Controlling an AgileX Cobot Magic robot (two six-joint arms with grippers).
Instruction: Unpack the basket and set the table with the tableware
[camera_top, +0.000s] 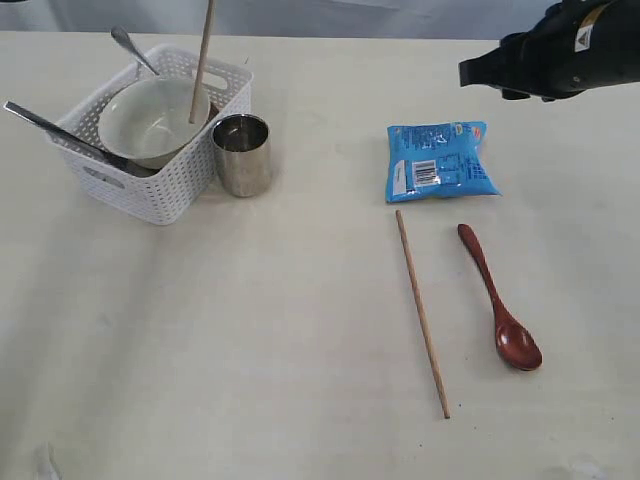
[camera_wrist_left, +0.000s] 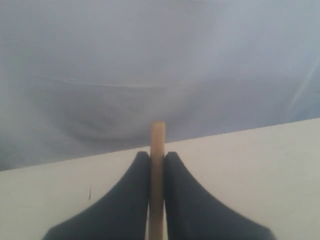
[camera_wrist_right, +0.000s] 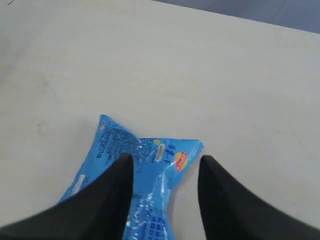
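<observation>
left gripper (camera_wrist_left: 157, 156) is clamping a chopstick (camera_wrist_left: 158, 135) over the basket (camera_top: 170, 190); right gripper (camera_wrist_right: 165, 158) is hovering, fingers apart, above the snack packet (camera_wrist_right: 120, 140).

One each of basket (camera_top: 172, 190), bowl (camera_top: 140, 125), cup (camera_top: 243, 160), spoon (camera_top: 497, 295), snack packet (camera_top: 440, 160), two chopsticks (camera_top: 422, 315), two steel utensils (camera_top: 60, 130)

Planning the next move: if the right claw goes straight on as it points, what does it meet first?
Most likely the blue snack packet, lying straight ahead; how far is unclear.

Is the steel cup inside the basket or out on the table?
Out: the steel cup stands upright on the table, beside the basket, outside its wall.
</observation>
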